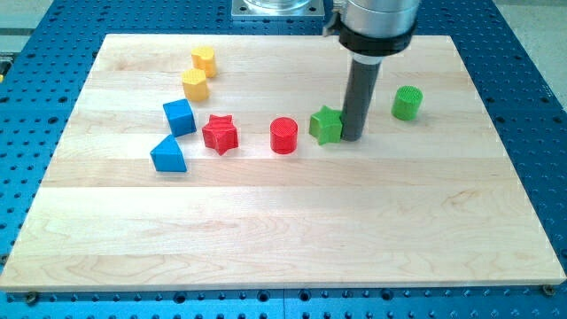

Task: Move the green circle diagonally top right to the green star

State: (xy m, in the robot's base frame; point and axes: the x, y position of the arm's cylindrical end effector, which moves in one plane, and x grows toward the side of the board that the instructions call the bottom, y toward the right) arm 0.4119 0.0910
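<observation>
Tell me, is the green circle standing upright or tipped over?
Upright: the green circle rests on its flat base, round top face up, apart from my tip.

The rod [359, 89] hides the green star's [325, 125] right edge (arm cropped above).

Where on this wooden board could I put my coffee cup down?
Below the row of blue triangular block, red star, red cylinder and green star, bare wooden board. Crowded around my tip, beside the green star.

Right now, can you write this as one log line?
my tip: touching green star, its right | green circle: right of tip, apart
</observation>
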